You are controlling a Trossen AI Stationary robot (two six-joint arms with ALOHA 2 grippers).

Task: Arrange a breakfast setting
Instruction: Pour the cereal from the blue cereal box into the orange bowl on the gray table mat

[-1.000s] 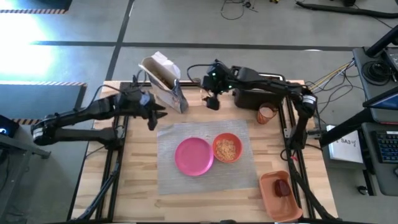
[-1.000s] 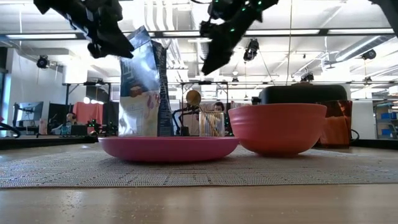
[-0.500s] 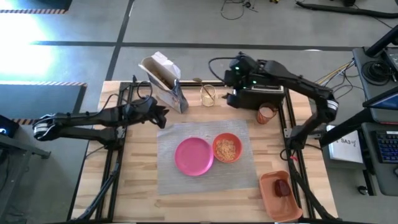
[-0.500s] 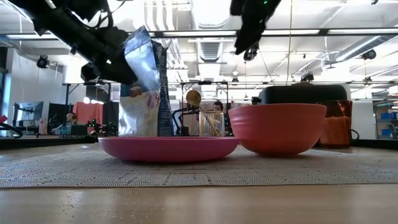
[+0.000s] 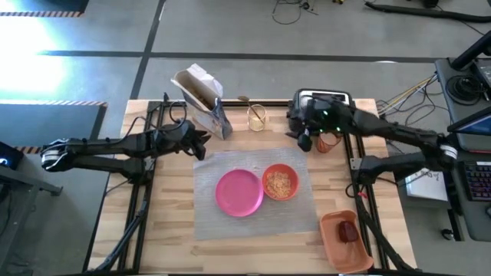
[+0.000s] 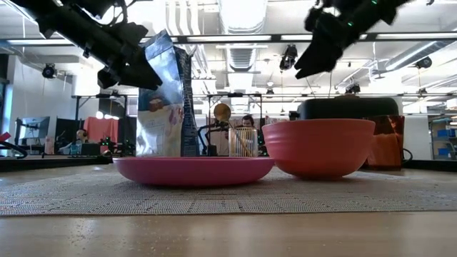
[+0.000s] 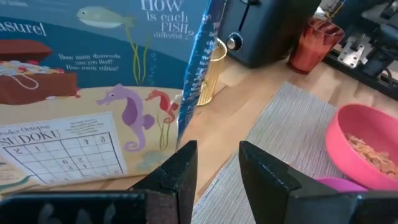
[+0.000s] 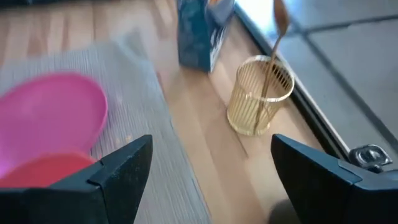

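Observation:
A grey placemat [image 5: 307, 211] lies mid-table with a pink plate [image 5: 239, 192] and an orange bowl [image 5: 280, 182] of cereal on it. A small orange cup [image 5: 330, 141] stands by the toaster [image 5: 322, 101]. A thin wooden utensil [image 8: 278, 31] stands in a gold wire holder [image 5: 257, 117]. The red apple [image 5: 349, 230] lies in the orange tray [image 5: 337, 245]. My left gripper [image 7: 217, 177] hovers open, with a narrow gap, beside the cereal box [image 7: 93, 93], at the placemat's far left corner. My right gripper [image 8: 211, 180] hangs wide open in front of the toaster, next to the cup, holding nothing.
The tall cereal box [image 5: 201, 96] stands upright at the far left, close to my left gripper [image 5: 203, 144]. The toaster and cup crowd the far right under my right gripper [image 5: 305, 140]. Bare wood lies along the near edge and left of the placemat.
My right gripper has swung from above the wire holder toward the table's right, past the toaster, and now hangs at about the same height by the cup, still open. My left gripper has come down and tipped beside the cereal box, then kept still.

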